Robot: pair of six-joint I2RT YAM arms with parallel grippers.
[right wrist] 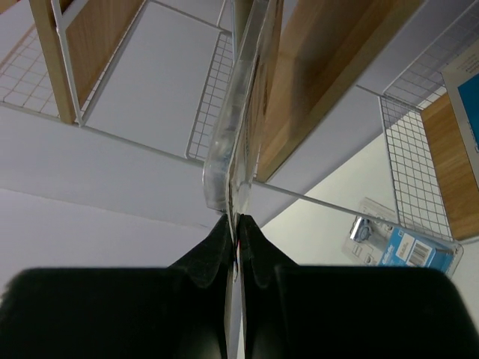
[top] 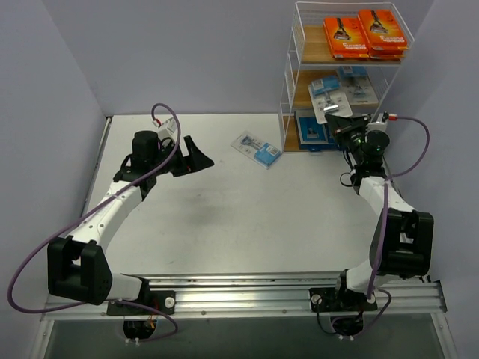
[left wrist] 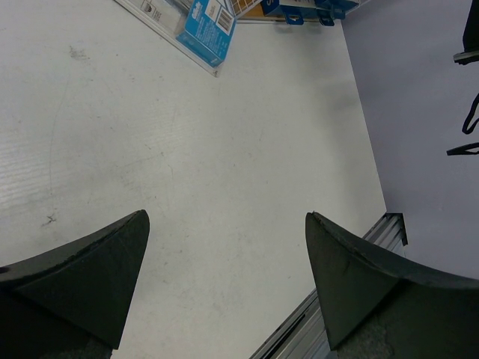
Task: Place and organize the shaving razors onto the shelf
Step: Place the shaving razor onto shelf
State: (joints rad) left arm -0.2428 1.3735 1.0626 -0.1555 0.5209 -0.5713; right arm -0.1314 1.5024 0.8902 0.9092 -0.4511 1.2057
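The white wire shelf (top: 290, 71) stands at the far right. Orange razor boxes (top: 365, 32) lie on its top tier, blister packs (top: 352, 88) on the middle tier, a blue box (top: 313, 129) on the bottom tier. My right gripper (top: 338, 120) is shut on a clear blister pack (right wrist: 238, 112), held edge-on at the shelf's front by the middle tier. Another blister pack with blue card (top: 257, 148) lies flat on the table left of the shelf; it also shows in the left wrist view (left wrist: 196, 26) and the right wrist view (right wrist: 400, 241). My left gripper (top: 196, 153) is open and empty above the table.
The white table (top: 247, 217) is walled by lilac panels on the left, back and right. A metal rail (top: 299, 292) runs along the near edge. Shelf wire mesh (right wrist: 419, 149) and wooden tiers (right wrist: 322, 67) sit close around the held pack.
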